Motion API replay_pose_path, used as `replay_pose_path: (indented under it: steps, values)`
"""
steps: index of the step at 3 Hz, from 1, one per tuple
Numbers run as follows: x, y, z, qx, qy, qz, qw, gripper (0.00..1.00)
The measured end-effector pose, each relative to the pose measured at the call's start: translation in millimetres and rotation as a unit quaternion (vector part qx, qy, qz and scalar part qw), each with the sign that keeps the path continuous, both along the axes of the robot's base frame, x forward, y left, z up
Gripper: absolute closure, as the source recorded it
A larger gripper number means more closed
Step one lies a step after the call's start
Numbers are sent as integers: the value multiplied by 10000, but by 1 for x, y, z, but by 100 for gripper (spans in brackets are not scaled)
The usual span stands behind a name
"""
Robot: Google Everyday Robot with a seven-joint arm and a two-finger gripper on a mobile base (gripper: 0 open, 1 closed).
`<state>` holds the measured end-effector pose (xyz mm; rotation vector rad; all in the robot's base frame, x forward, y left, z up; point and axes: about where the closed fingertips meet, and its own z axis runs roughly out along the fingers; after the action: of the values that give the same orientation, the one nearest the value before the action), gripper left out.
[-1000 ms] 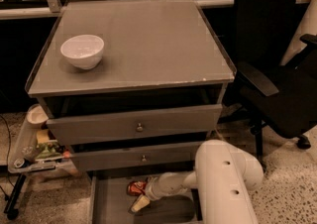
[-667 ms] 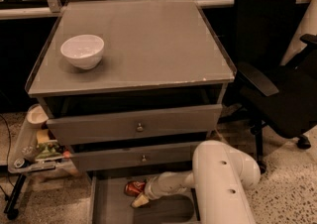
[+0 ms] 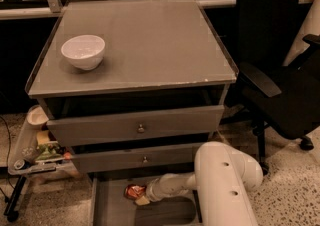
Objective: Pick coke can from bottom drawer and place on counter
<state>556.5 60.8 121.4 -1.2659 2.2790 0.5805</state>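
Observation:
The coke can [image 3: 133,190] is a small red can lying on the floor of the open bottom drawer [image 3: 112,212], near its back left. My gripper [image 3: 143,199] reaches down into that drawer from the right, on the end of the white arm [image 3: 220,180], and sits right against the can's right side. The counter [image 3: 150,45] is the broad grey top of the cabinet, above the two shut knobbed drawers.
A white bowl [image 3: 83,51] stands on the counter's left part. A black office chair [image 3: 280,75] stands close to the cabinet's right side. A small cart with clutter [image 3: 35,152] stands at the lower left. Speckled floor lies at the lower right.
The arm has shifted slightly left and the gripper has closed in on the can. The can lies in about the same place in the drawer.

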Motion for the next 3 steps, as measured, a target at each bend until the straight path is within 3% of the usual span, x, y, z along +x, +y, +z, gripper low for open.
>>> replay_pose_path:
  steps: [1, 2, 3]
  values:
    - [0, 0, 0, 0, 0, 0, 10000, 88]
    - [0, 0, 0, 0, 0, 0, 10000, 100]
    - [0, 0, 0, 0, 0, 0, 10000, 100]
